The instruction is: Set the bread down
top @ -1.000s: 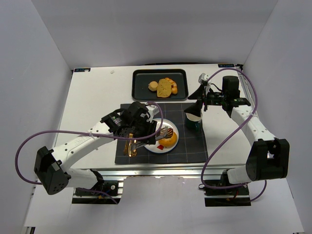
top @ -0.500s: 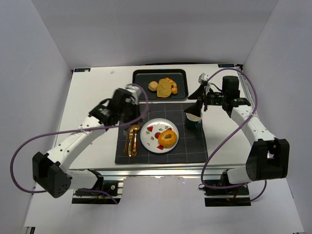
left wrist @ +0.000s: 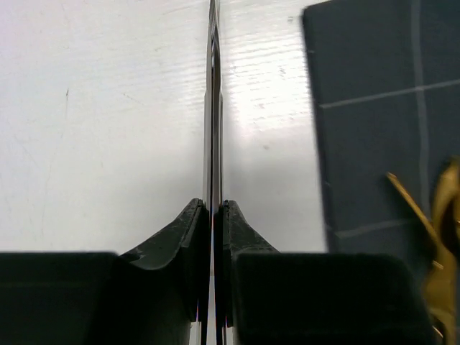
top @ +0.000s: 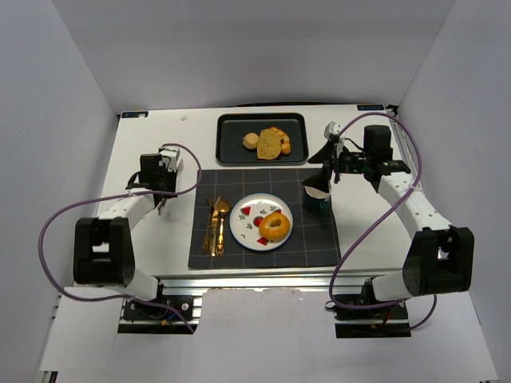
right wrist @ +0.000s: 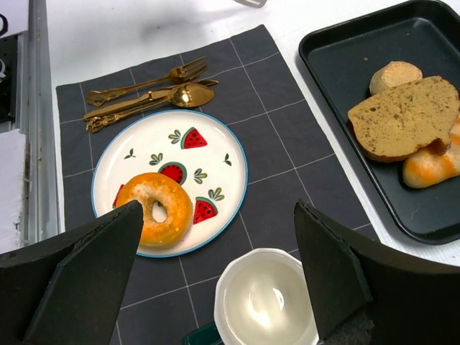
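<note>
**Bread down on the plate; left arm pulled clear.**

The bread (top: 275, 227) lies flat on the lower right part of the plate (top: 242, 233), with nothing gripping it. The plate rests on the dark mat (top: 319, 239), with the gold cutlery (top: 214, 227) just to its left. Against one second back, the left gripper (left wrist: 215, 215) is no longer over the plate. It now sits well apart to the left, off the mat and above the table (top: 152, 136), fingers pressed together on thin metal tongs. I judge the placement done. The right gripper (right wrist: 215, 215) hangs spread wide and empty over the cup (right wrist: 262, 302), near the bread.
</note>
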`<state>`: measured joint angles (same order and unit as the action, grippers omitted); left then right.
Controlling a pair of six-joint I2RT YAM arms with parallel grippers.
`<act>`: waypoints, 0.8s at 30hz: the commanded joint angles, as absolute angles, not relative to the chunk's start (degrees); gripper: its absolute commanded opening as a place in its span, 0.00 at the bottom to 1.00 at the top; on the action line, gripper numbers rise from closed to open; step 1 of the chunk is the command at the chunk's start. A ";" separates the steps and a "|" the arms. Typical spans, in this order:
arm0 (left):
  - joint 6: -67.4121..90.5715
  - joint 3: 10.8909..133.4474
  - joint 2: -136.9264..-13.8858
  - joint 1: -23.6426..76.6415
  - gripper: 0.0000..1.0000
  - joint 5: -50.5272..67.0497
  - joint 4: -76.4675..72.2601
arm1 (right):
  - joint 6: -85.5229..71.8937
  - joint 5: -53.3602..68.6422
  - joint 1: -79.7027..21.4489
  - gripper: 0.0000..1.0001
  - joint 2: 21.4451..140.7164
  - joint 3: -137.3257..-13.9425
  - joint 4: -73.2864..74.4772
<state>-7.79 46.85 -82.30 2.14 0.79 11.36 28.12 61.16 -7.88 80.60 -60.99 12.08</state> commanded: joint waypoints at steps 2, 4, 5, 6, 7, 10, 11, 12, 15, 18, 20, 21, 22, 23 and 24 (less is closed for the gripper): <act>-11.77 44.91 -87.45 0.09 0.18 5.35 1.85 | 29.53 58.54 -7.64 0.89 78.57 -61.17 12.48; -11.07 44.38 -88.59 -1.74 0.26 4.22 1.58 | 29.62 57.03 -7.56 0.89 77.96 -60.91 13.18; -10.65 43.96 -89.02 -1.93 0.37 4.05 1.50 | 29.79 55.69 -7.56 0.89 77.87 -60.91 13.52; -9.98 43.62 -89.44 -2.18 0.39 3.96 1.08 | 29.88 55.23 -7.64 0.90 77.71 -60.99 14.27; -9.60 43.27 -89.47 -2.36 0.40 3.71 0.89 | 29.96 54.87 -7.56 0.89 77.61 -61.00 14.65; -8.47 42.47 -89.14 -2.60 0.49 2.09 0.53 | 27.27 52.16 -7.56 0.90 77.34 -61.07 14.36; -8.10 42.25 -88.92 -2.64 0.59 1.89 0.53 | 26.33 50.88 -7.56 0.89 77.41 -61.35 13.99; -7.80 42.19 -88.33 -2.84 0.65 1.58 0.59 | 24.58 49.94 -7.62 0.89 77.43 -61.57 13.82; -6.82 42.10 -86.67 -3.46 0.84 1.32 0.64 | 20.08 45.58 -7.83 0.89 78.05 -62.89 13.26; -5.81 42.37 -83.94 -3.78 0.98 1.67 1.04 | 16.46 37.69 -8.53 0.89 78.86 -65.19 14.70; -4.74 42.82 -81.78 -3.69 0.98 1.98 1.99 | 15.21 32.74 -8.84 0.89 78.82 -66.41 15.32; -4.26 43.20 -81.01 -3.74 0.98 2.21 2.54 | 14.42 31.34 -8.93 0.89 78.75 -66.97 15.14; -3.70 43.52 -79.54 -3.73 0.98 2.58 3.02 | 13.27 29.18 -8.91 0.89 78.70 -67.44 15.03; -2.59 43.64 -77.98 -3.69 0.98 3.01 3.50 | 12.22 27.32 -8.88 0.89 78.71 -68.32 15.08; -1.39 43.63 -76.69 -3.69 0.98 3.21 3.74 | 11.57 26.17 -8.88 0.89 78.85 -69.21 15.27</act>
<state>-4.66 42.46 -81.86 -3.33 1.94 2.96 16.09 34.10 -8.68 79.22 -65.00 15.33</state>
